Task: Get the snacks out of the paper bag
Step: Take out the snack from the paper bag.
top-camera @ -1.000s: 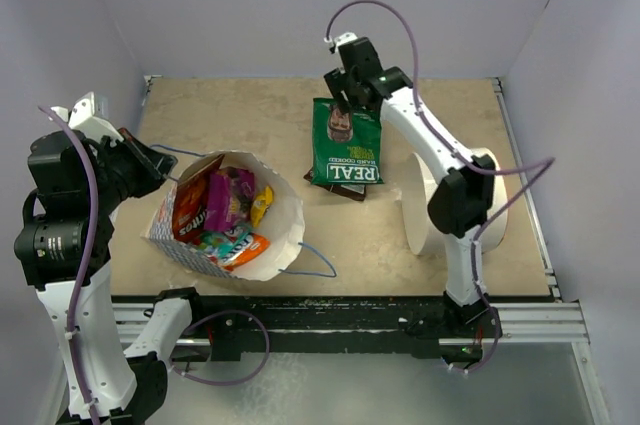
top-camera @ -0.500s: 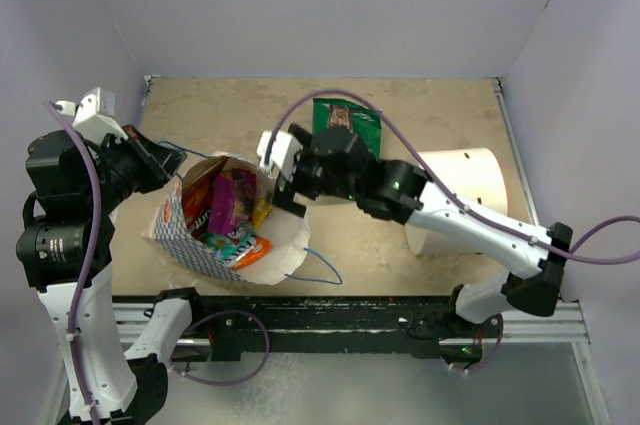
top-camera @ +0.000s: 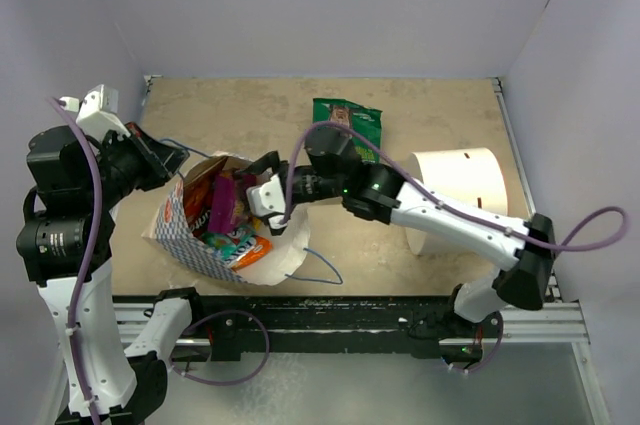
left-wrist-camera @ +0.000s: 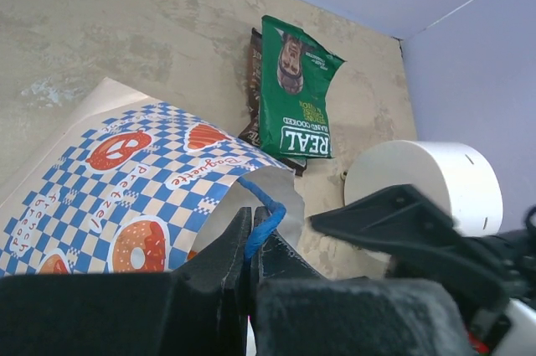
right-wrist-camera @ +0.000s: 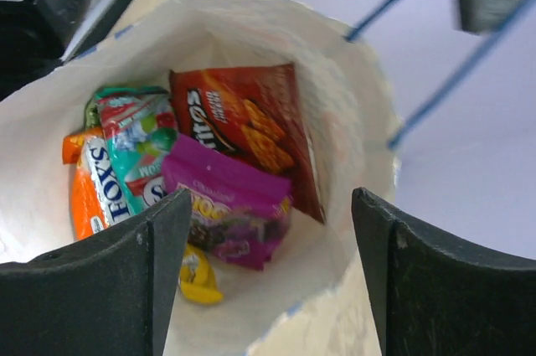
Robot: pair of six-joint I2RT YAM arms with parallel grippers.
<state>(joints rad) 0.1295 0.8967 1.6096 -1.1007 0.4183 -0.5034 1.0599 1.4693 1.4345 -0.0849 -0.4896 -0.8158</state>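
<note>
Snacks (right-wrist-camera: 239, 126) lie inside the paper bag (right-wrist-camera: 335, 88), beneath the spread right pincer (right-wrist-camera: 270, 198).

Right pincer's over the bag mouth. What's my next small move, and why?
Probably lower the right pincer onto the purple packet. It lies on top, framed by the open pincer, while the left pincer pinches the handle, holding the bag open.

Paper bag (top-camera: 292, 237) on table (top-camera: 430, 105), mouth open, snacks (top-camera: 222, 203) inside: red, magenta, teal, orange. Left gripper (top-camera: 168, 160) at bag's left rim. Right gripper (top-camera: 264, 183) over mouth. Green packet (top-camera: 347, 121) beyond bag. White cylinder (top-camera: 455, 180) at right.
</note>
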